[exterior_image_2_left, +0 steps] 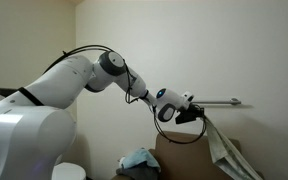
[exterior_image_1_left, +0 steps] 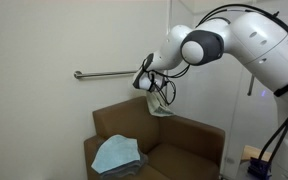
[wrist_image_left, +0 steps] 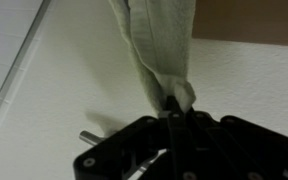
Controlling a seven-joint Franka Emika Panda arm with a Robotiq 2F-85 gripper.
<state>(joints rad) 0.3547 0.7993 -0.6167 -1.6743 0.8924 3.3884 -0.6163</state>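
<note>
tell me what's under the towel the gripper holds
A brown chair, with a blue cloth on its seat. The towel covers part of the chair back.

The gripper [exterior_image_1_left: 144, 82] pinches a beige cloth [exterior_image_1_left: 162, 106] beside the wall rail [exterior_image_1_left: 104, 74], above a brown armchair [exterior_image_1_left: 184, 140] bearing a blue towel [exterior_image_1_left: 117, 155].

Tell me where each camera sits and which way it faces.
In an exterior view, the camera faces the wall and armchair; the arm enters from picture right.
In an exterior view, the camera sits beside the robot's shoulder; the arm stretches toward the rail.
Wrist view: looks along the gripper, shut on the towel.
Both exterior views show rail, towel, armchair.
</note>
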